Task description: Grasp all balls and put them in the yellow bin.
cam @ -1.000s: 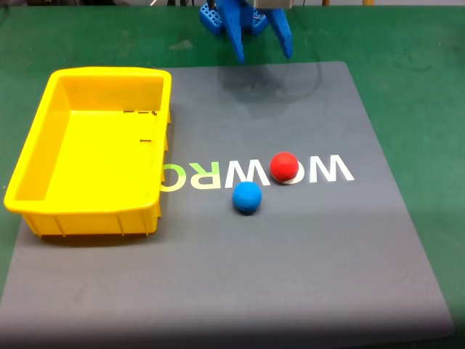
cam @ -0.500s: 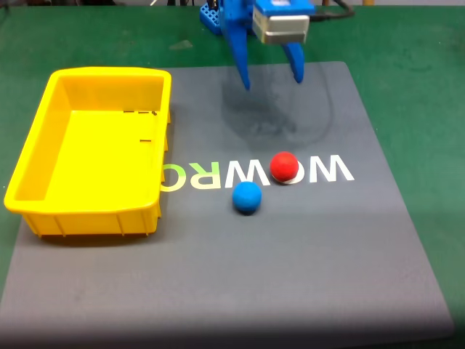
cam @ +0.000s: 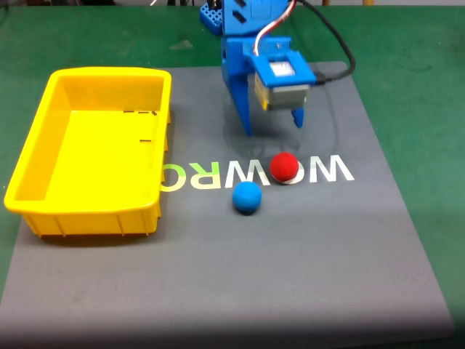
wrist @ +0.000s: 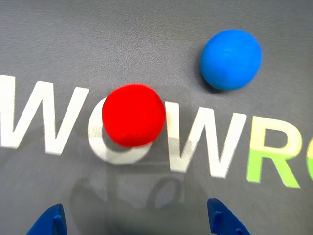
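The blue two-finger gripper hangs above the grey mat, fingers spread wide and empty. The wrist view shows both fingertips still short of the small matte red ball, the blue ball beyond. The fixed view adds the large yellow plastic bin at left, well apart.

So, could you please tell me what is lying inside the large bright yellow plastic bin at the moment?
The large bright yellow plastic bin shows only its bare floor in the fixed view; its near wall hides a strip of floor behind it.
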